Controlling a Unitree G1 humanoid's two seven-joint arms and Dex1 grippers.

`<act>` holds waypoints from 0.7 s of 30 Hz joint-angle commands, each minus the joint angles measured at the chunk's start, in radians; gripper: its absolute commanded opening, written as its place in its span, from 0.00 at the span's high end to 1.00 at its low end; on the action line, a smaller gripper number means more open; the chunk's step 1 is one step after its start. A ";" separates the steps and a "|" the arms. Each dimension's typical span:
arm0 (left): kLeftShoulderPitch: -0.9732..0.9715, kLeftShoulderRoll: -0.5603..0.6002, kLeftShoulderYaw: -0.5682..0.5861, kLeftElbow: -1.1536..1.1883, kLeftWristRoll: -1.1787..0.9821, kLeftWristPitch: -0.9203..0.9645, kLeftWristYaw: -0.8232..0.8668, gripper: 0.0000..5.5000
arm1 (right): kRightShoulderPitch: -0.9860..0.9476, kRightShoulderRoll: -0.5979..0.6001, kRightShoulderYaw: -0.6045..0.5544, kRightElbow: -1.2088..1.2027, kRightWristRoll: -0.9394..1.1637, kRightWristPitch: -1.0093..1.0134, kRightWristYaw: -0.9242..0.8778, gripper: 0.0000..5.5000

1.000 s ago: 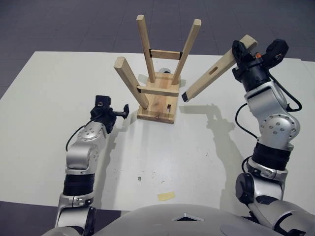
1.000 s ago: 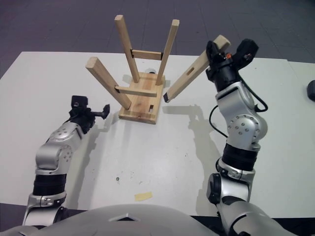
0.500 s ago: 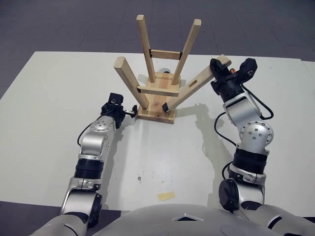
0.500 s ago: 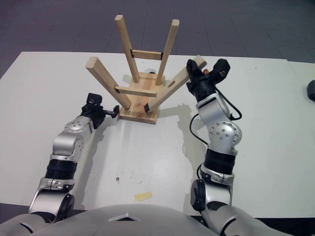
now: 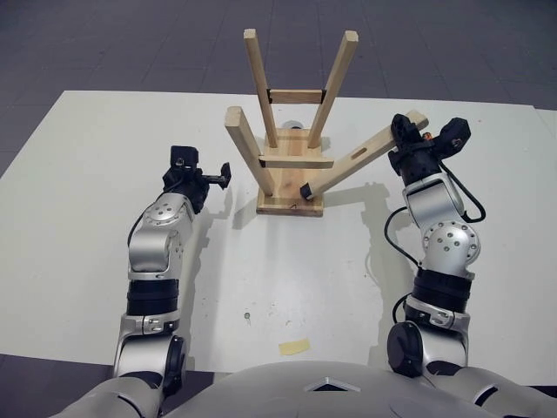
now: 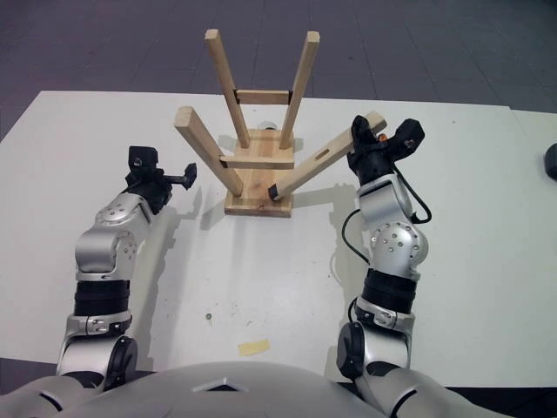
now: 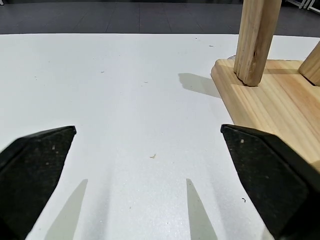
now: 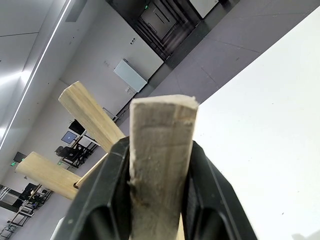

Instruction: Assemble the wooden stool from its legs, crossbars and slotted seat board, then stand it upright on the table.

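Note:
The stool lies upside down on the white table (image 5: 78, 218): its slotted seat board (image 5: 289, 193) rests flat, and three legs (image 5: 250, 148) stand up from it, joined by crossbars (image 5: 296, 96). My right gripper (image 5: 416, 141) is shut on the upper end of the fourth leg (image 5: 357, 161). That leg slants down to the board's near right corner, where its dark tip touches. In the right wrist view the fingers (image 8: 102, 200) clamp the leg (image 8: 161, 145). My left gripper (image 7: 148, 129) is open, a short way left of the board (image 7: 270, 100).
A small yellowish scrap (image 5: 293, 347) lies near the table's front edge, with a tiny dark speck (image 5: 248, 315) behind it. A dark object (image 6: 550, 161) sits past the table's right edge. Bare table stretches to the left and in front of the stool.
My right gripper brought the fourth leg in from the far right until its tip met the seat board. The stool shifted slightly right. My left gripper neared the board, then drew back left.

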 commanded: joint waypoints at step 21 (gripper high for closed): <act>0.003 -0.049 -0.003 -0.021 0.000 -0.005 -0.010 0.02 | -0.009 0.052 -0.109 0.066 0.046 -0.072 -0.057 0.82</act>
